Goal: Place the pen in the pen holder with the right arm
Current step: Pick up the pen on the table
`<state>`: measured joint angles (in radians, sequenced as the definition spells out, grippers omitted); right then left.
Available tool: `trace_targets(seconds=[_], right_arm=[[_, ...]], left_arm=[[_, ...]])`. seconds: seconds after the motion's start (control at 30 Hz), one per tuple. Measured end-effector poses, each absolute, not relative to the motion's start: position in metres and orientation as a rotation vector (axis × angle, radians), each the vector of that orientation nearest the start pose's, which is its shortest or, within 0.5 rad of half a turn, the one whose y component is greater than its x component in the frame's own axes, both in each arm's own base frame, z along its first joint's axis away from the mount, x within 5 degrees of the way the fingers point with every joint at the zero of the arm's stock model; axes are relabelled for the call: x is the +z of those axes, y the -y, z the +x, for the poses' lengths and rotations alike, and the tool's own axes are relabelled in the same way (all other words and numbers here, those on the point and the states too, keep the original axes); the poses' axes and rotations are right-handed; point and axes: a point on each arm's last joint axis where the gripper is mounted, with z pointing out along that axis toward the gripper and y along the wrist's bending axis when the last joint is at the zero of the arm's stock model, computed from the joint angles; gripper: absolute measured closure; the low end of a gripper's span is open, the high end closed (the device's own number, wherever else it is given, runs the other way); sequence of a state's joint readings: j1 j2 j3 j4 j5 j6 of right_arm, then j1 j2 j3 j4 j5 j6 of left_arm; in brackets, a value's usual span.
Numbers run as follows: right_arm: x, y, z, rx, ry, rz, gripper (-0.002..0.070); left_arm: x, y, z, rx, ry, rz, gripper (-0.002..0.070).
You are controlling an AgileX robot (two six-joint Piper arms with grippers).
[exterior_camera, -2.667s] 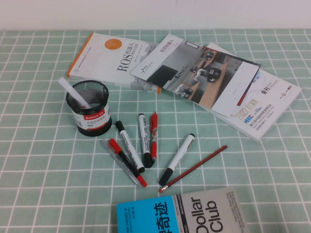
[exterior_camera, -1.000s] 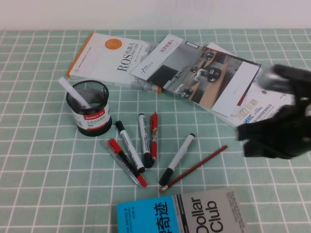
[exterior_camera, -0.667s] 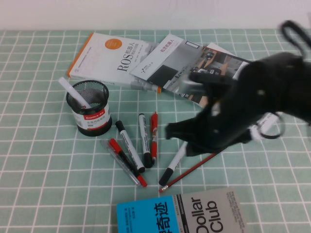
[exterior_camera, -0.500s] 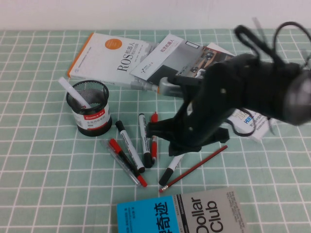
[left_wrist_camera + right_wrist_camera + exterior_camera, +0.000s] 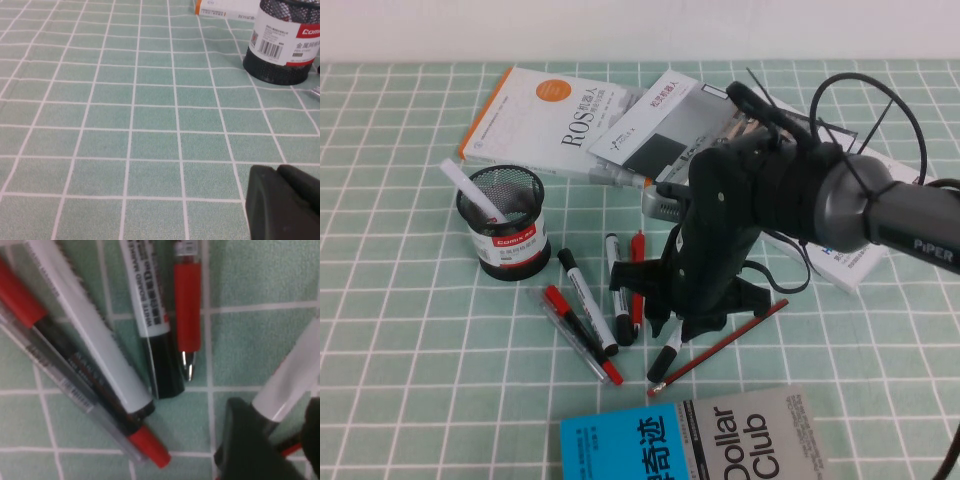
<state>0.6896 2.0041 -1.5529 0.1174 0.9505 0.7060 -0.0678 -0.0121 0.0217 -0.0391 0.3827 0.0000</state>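
Observation:
The pen (image 5: pixel 661 362), white with a black cap, lies flat on the green checked cloth at the right of the pen cluster, its upper half hidden under my right arm. My right gripper (image 5: pixel 677 325) hangs low over it. In the right wrist view the right gripper (image 5: pixel 277 415) is open, one black finger on each side of the pen's (image 5: pixel 292 382) white barrel. The black mesh pen holder (image 5: pixel 503 235) stands upright to the left, with a white stick leaning inside. My left gripper (image 5: pixel 285 200) hangs shut above the cloth, near the pen holder (image 5: pixel 285 45).
Two more black-capped markers (image 5: pixel 588 310) (image 5: pixel 617 290), a red pen, a clear pen and a black red-capped pen (image 5: pixel 575 335) lie between holder and gripper. A red pencil (image 5: pixel 730 340) lies beside the pen. Books (image 5: pixel 545 120) sit behind, another book (image 5: pixel 720 440) in front.
My right arm has swung in from the right edge and come down over the pen cluster. Its jaws have opened and now straddle the rightmost pen. Nothing on the cloth has moved.

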Motion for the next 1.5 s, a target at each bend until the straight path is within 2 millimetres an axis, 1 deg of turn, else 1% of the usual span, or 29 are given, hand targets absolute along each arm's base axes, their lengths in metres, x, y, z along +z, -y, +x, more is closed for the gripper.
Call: trace_targets(seconds=[0.17, 0.27, 0.47, 0.63, 0.9, 1.0, 1.1, 1.17, 1.23, 1.27, 1.43, 1.5], right_arm=[[0.205, -0.271, 0.319, 0.332, -2.985, 0.157, 0.0397], [0.204, -0.270, 0.321, 0.295, -2.972, 0.188, 0.0382], [0.198, -0.268, 0.324, 0.249, -2.962, 0.219, 0.0376], [0.191, -0.268, 0.327, 0.205, -2.960, 0.204, 0.0376], [0.179, -0.270, 0.331, 0.196, -2.947, 0.192, 0.0376], [0.179, -0.270, 0.332, 0.199, -2.945, 0.192, 0.0376], [0.178, -0.270, 0.332, 0.193, -2.949, 0.192, 0.0402], [0.178, -0.269, 0.332, 0.183, -2.953, 0.180, 0.0458], [0.178, -0.268, 0.331, 0.165, -2.958, 0.142, 0.0539], [0.178, -0.268, 0.332, 0.162, -2.957, 0.127, 0.0554], [0.178, -0.267, 0.330, 0.128, -2.970, 0.009, 0.0549], [0.183, -0.265, 0.329, 0.109, -2.973, -0.044, 0.0549]], left_arm=[[0.172, 0.005, 0.052, -0.085, -1.876, 0.040, 0.0681], [0.172, 0.005, 0.052, -0.085, -1.876, 0.040, 0.0681], [0.172, 0.005, 0.052, -0.085, -1.876, 0.040, 0.0681], [0.172, 0.005, 0.052, -0.085, -1.876, 0.040, 0.0681], [0.172, 0.005, 0.052, -0.085, -1.876, 0.040, 0.0681], [0.172, 0.005, 0.052, -0.085, -1.876, 0.040, 0.0681], [0.172, 0.005, 0.052, -0.085, -1.876, 0.040, 0.0681], [0.172, 0.005, 0.052, -0.085, -1.876, 0.040, 0.0681], [0.172, 0.005, 0.052, -0.085, -1.876, 0.040, 0.0681], [0.172, 0.005, 0.052, -0.085, -1.876, 0.040, 0.0681], [0.172, 0.005, 0.052, -0.085, -1.876, 0.040, 0.0681], [0.172, 0.005, 0.052, -0.085, -1.876, 0.040, 0.0681]])
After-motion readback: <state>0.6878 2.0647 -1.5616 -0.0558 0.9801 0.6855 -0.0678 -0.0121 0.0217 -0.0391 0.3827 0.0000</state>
